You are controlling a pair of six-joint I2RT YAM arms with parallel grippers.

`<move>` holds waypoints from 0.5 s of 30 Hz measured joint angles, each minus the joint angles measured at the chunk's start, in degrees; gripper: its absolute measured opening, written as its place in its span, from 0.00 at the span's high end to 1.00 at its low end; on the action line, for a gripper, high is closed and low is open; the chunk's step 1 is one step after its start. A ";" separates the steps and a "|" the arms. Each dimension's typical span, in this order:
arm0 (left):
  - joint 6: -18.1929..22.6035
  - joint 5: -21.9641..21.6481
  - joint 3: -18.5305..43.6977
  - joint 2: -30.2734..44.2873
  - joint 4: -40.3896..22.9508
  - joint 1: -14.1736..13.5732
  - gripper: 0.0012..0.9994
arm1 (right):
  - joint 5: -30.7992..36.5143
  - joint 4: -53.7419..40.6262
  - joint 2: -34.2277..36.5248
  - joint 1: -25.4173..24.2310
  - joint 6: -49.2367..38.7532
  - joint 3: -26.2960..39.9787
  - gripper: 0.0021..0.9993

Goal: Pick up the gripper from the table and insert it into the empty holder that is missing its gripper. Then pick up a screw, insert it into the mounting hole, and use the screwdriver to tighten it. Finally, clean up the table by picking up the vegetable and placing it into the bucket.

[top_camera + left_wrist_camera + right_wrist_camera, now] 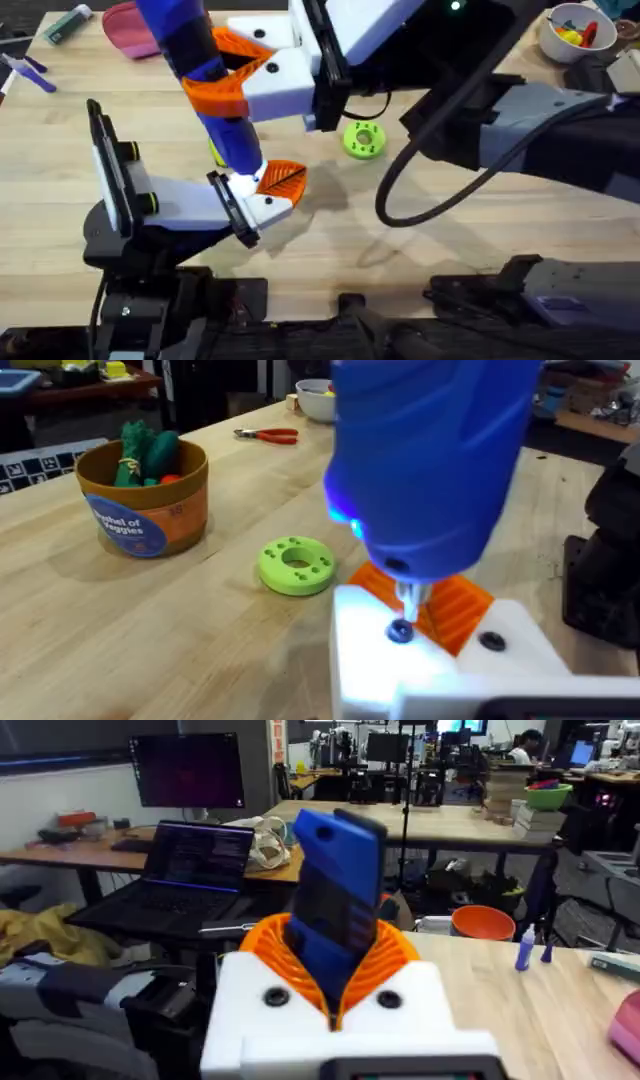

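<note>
My right gripper [243, 75] reaches across the table, shut on the blue screwdriver [205, 90], which stands nearly upright. Its orange pads [385, 960] clamp the screwdriver [335, 910] on both sides. The bit [408, 600] rests on the dark screw [400, 631], which sits in the white holder [440, 670] of my left gripper [268, 192]. The orange gripper [460, 605] is seated in that holder, its ribbed tip [282, 178] pointing away. The bucket [145, 495] stands beyond, holding green and red toy vegetables. A yellow-green bit [215, 152] peeks out beside the screwdriver; I cannot tell whether it is the vegetable.
A lime-green disc [363, 139] lies right of the left gripper, between it and the bucket [296, 565]. Red-handled pliers [268, 434] and a white bowl [575, 30] sit at the far right. A pink object [130, 28] and markers [30, 72] lie far left.
</note>
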 joint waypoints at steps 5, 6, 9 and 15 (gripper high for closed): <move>0.00 0.00 0.00 0.00 0.00 0.00 0.99 | 0.00 0.02 0.02 0.00 -0.25 0.00 0.98; 0.00 0.00 0.00 0.00 0.00 0.00 0.99 | 0.00 0.04 0.07 0.00 -0.25 0.00 0.98; 0.00 0.00 0.00 0.00 0.00 0.00 0.99 | 0.00 -0.02 0.28 0.00 -0.43 0.00 0.98; 0.00 0.00 0.00 0.00 0.00 0.00 0.99 | 0.00 -0.02 0.42 0.00 -0.88 -0.02 0.98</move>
